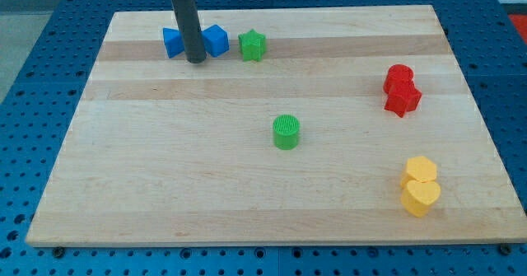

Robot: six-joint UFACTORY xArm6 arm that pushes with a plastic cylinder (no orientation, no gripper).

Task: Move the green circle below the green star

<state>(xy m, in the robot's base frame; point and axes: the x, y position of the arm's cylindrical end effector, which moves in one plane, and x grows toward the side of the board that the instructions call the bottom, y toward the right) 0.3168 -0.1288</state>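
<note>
Wooden board (247, 202) on a blue perforated bench (33, 29), seen from the one camera.

Green circle (286, 132) near the board's centre, standing alone, well apart from every other block. Green star (252, 44) up near the top edge, at about 11 o'clock from the circle and well apart from it. Circle thus already lower in the view than the star, though offset toward the view's right.

My tip (196, 61) down on the board near the top edge, at roughly 9 o'clock from the green star. Rod standing between two blue blocks: one blue block (172, 43) at about 10 o'clock from the tip, partly hidden behind the rod, shape unclear; a blue cube (216, 40) at about 1 o'clock, just beside the rod. Contact with either: cannot tell. Green circle well apart from the tip, at about 4 o'clock.

No jaws on this arm, only a plain rod, so nothing apart, together or clamped.

Two red blocks (401, 89) touching at the right side, 2 o'clock from the circle. Two yellow blocks (421, 186) touching lower right, 4 o'clock from the circle.
</note>
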